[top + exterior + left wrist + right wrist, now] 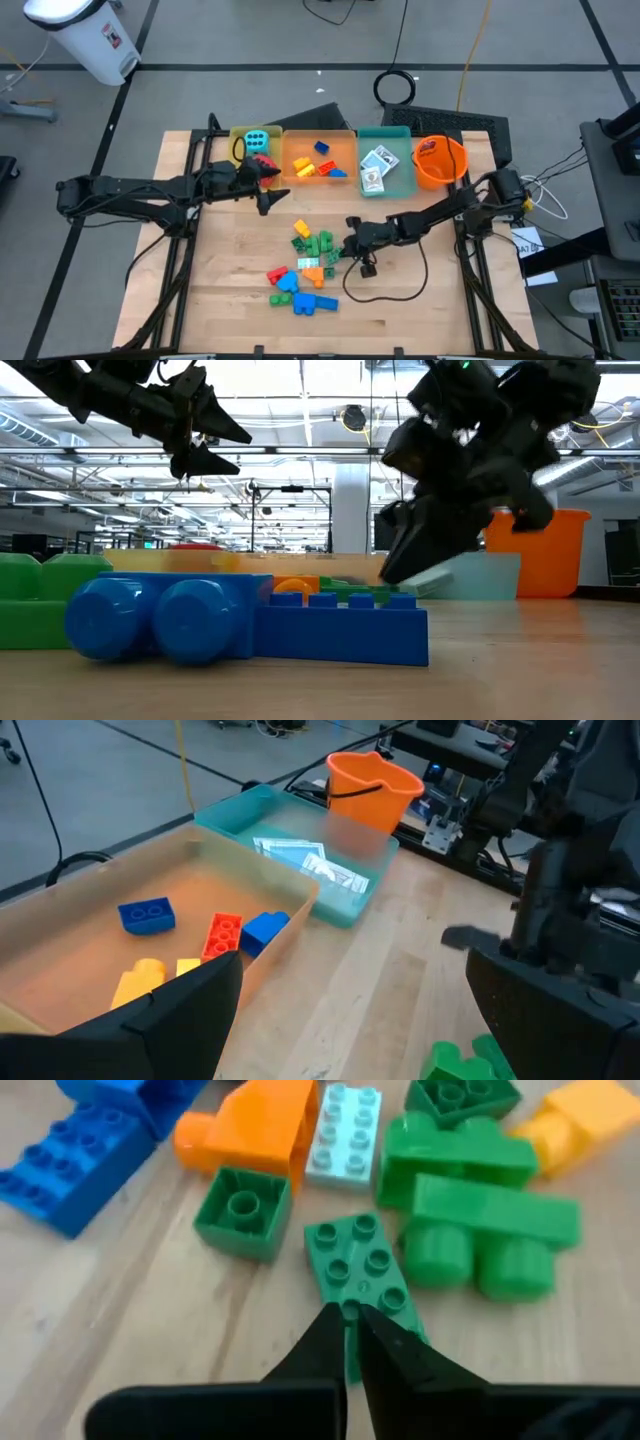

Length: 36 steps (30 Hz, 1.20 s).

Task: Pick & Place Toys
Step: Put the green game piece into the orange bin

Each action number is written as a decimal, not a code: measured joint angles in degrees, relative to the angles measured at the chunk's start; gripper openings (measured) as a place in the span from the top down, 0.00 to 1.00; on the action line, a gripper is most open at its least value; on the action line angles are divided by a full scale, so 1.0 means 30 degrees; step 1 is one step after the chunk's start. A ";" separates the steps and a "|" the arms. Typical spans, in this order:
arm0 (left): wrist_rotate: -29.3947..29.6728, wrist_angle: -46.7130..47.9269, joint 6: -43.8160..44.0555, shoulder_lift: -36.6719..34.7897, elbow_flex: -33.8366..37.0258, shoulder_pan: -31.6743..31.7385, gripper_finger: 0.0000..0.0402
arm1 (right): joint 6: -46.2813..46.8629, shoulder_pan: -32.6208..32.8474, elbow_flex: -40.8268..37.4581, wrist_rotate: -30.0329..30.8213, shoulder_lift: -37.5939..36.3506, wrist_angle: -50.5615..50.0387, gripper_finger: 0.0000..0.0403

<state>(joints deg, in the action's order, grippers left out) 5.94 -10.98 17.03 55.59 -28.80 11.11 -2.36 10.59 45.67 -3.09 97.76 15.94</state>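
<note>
The right claw (348, 1342) is pinched shut just over a green brick (362, 1270) in the desk's (230, 290) loose pile; so thin a hold could slip on lifting. The left claw (262, 185) hangs open near the orange tray (345, 150).

Three trays (384, 186), one orange bucket (440, 162), two dice (256, 141), perhaps two card packs (377, 165), roughly seventeen bricks (310, 262).

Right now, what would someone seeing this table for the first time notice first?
Likely the heap of bright building bricks on the wooden table's middle, with the right gripper down at its edge, fingers shut just over a green brick. Next, the row of translucent trays and the orange bucket along the far edge.
</note>
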 joint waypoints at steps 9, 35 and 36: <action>-0.0003 -0.0001 -0.0106 0.0000 0.0000 0.0000 0.03 | 0.2096 0.0843 -0.0059 0.1657 -0.4697 -0.5000 0.98; -0.0011 -0.0359 -0.0106 0.0000 -0.0007 0.0000 0.03 | 0.0059 -0.0915 -0.2222 -0.0687 0.1889 0.4967 0.33; -0.0009 -0.0378 -0.0115 0.0000 -0.0007 0.0000 0.03 | 0.0054 -0.0953 -0.2222 -0.0993 0.1906 0.4954 0.36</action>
<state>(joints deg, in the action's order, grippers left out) 5.92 -12.11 16.68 55.59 -28.82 11.11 -2.20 7.73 39.00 -6.07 103.48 30.80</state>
